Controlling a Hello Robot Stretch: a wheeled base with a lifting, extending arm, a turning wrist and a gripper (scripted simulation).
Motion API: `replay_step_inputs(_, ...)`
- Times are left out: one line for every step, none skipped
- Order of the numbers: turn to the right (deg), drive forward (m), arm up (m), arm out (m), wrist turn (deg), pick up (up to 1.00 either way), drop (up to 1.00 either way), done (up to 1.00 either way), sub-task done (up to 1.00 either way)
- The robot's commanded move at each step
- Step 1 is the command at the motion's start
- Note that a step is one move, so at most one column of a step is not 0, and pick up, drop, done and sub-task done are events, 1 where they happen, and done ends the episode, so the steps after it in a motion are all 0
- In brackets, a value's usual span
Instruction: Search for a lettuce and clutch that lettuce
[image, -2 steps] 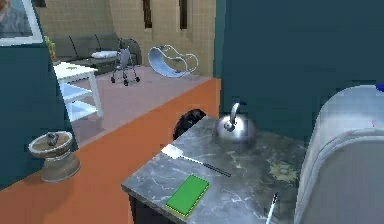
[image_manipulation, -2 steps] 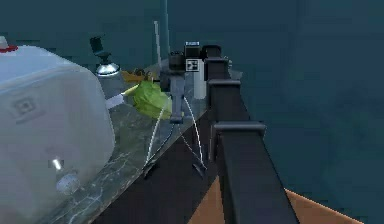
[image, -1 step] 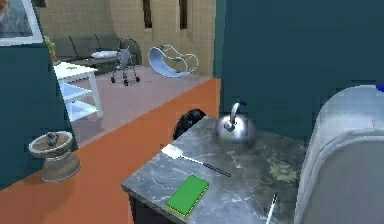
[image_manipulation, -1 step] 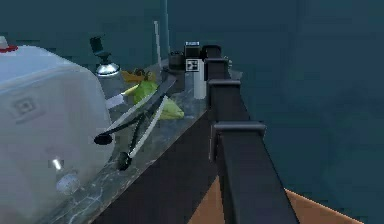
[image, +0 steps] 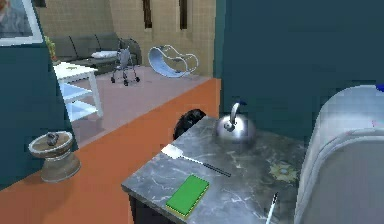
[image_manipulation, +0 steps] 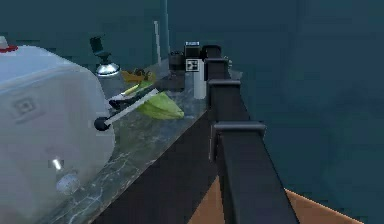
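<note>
Desk (image: 250, 160) of grey marble fills the lower middle of the forward view, standing on an orange floor between teal walls. On it stand a shiny kettle (image: 236, 125) near the far edge, a white spatula (image: 190, 158) with a dark handle toward the near left corner, and a flat green pad (image: 188, 195) at the front edge. A big white appliance (image: 345, 160) takes up the desk's right end. On the floor at the forward view's left sits a stone pedestal bowl (image: 53, 155). Farther back are a white shelf unit (image: 78, 90), a grey sofa (image: 85, 48) and a pale rocking chair (image: 172, 62).

In the arm side view the arm (image_manipulation: 240, 150) rises as a dark bar along the desk's (image_manipulation: 130, 160) edge, ending in the white marker squares (image_manipulation: 197, 66). The end effector (image_manipulation: 178, 62) shows just left of them, over the desk top. With things on the desk at and behind it, I cannot tell whether it holds anything.

A yellow-green, leaf-shaped lump, the lettuce (image_manipulation: 160, 107) as far as colour and shape tell, lies on the desk just left of the arm and nearer the camera than the end effector. Whether the two touch cannot be told. The white appliance (image_manipulation: 40, 110) looms at this view's left, with a bottle-like silver and black thing beyond it.
</note>
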Motion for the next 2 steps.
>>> replay_step_inputs(0.0,0.00,0.00,0.00,45.0,0.00,0.00,0.00,0.00)
replay_step_inputs(0.0,0.00,0.00,0.00,33.0,0.00,0.00,0.00,0.00)
